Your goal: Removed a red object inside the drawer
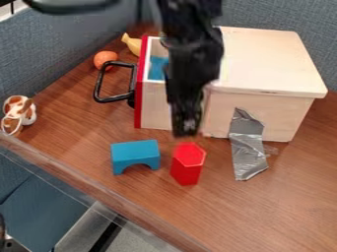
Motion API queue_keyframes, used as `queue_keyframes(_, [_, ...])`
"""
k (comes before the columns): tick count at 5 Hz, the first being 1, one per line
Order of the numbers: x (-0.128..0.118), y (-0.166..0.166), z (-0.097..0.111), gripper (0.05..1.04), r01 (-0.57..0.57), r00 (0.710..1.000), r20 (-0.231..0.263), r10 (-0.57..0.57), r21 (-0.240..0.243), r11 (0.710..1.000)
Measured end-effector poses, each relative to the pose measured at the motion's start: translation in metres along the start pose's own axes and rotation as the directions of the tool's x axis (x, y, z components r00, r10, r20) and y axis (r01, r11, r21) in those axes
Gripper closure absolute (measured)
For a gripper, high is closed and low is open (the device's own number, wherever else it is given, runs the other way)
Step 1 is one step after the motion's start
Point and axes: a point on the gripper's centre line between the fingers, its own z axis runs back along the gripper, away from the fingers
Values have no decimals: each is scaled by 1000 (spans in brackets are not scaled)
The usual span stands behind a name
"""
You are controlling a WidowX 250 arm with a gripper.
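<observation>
The black gripper (186,129) hangs in front of the wooden drawer box, its tip just above and slightly behind a red hexagonal block (188,163). That block stands upright on the table, in front of the box and outside the drawer. The drawer (155,106), with a red front and a black handle, is pulled out to the left. Part of its inside is hidden behind the arm; a blue piece (157,68) is visible in it.
A blue arch block (135,155) sits just left of the red one. Silver tape (247,142) runs from the box (276,115) onto the table (289,192). An orange ball (105,59), a yellow object (132,45) and a brown-and-white toy (19,114) lie further left.
</observation>
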Motion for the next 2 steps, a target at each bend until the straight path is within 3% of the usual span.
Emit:
queue_keyframes(1, [-24, 25, 15, 83, -109, 993, -50, 110, 23, 994])
queue_keyframes(2, [-46, 55, 8, 83, -208, 972, -101, 211, 42, 977])
